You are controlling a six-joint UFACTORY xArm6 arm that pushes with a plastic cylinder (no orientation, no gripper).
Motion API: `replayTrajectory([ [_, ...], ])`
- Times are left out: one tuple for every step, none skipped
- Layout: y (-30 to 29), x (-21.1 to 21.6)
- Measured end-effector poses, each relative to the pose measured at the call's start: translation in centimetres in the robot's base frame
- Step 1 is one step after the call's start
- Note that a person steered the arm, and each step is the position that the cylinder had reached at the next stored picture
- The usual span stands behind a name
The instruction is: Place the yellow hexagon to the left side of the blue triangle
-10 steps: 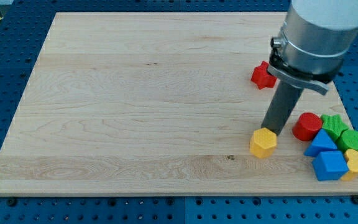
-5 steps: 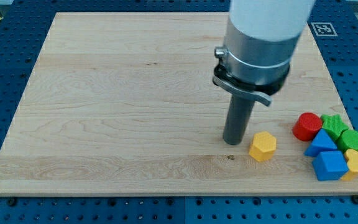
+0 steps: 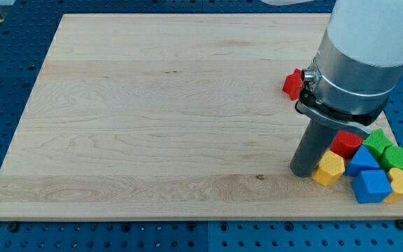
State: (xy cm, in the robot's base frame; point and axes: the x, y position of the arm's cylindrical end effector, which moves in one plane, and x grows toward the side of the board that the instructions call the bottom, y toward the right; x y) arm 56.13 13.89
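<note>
Robotics lab, wooden board (image 3: 152, 112), blue perforated bench (image 3: 5, 63)

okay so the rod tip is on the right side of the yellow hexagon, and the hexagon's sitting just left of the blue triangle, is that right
Not quite. In the camera view my tip is at the view's left side of the yellow hexagon, not its right, and looks to be against it. The rest holds: the yellow hexagon sits just left of the blue triangle, close enough that they look to be touching.

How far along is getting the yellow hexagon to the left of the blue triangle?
Nearly done: the yellow hexagon sits just left of the blue triangle, close beside it. My tip rests against the hexagon's left side. Left: at most a small nudge.
</note>
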Motion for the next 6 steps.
replayTrajectory([
  [0.59,0.0],
  [0.59,0.0],
  [0.69,0.25],
  [0.74,0.61],
  [0.74,0.9],
  [0.74,0.9],
])
